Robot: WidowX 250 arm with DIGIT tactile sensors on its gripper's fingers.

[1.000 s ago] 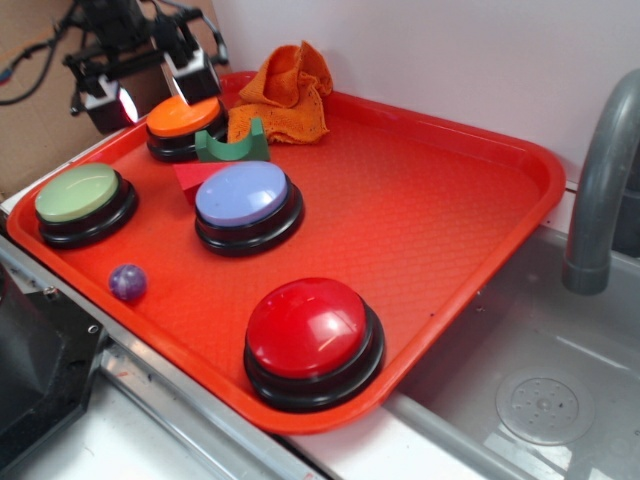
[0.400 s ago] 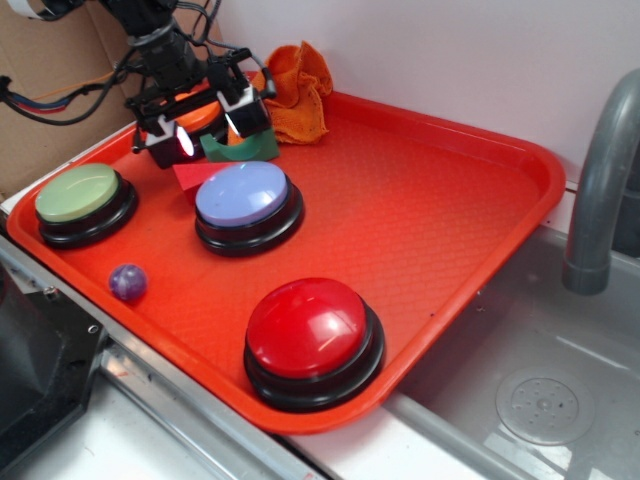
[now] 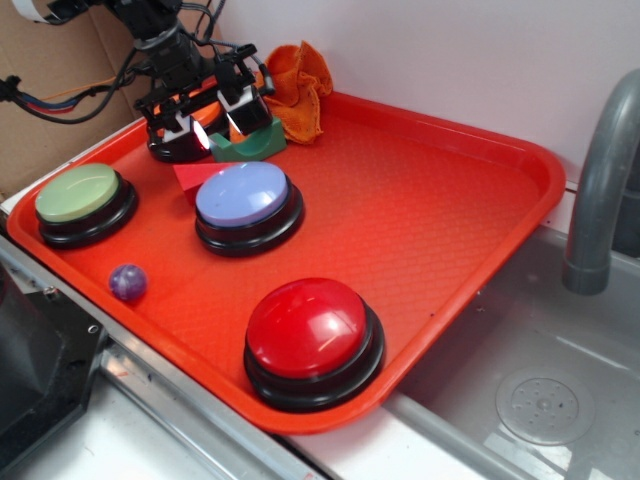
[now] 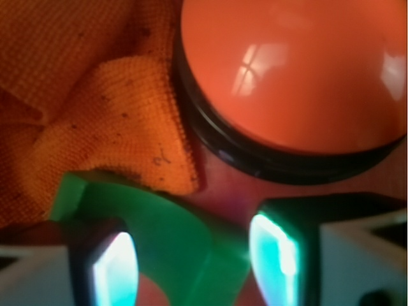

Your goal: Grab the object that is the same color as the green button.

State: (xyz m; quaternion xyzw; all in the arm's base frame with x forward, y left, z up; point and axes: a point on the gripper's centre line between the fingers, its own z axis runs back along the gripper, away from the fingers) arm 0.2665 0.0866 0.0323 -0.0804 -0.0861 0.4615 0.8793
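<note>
Four domed buttons sit on the red tray [image 3: 470, 190]: at far left the green button [image 3: 77, 193], then the orange button [image 3: 172, 143] at the back, a lavender-blue button [image 3: 243, 195] mid-tray and a red button [image 3: 307, 328] near the front. A purple ball [image 3: 127, 282] lies by the front-left rim. The gripper [image 3: 215, 126] hangs spread open over the green arch block [image 3: 250, 148], its fingers [image 4: 115, 271] straddling the block without clamping it. The block stands just right of the orange button, touching the orange cloth [image 3: 295, 85] behind
</note>
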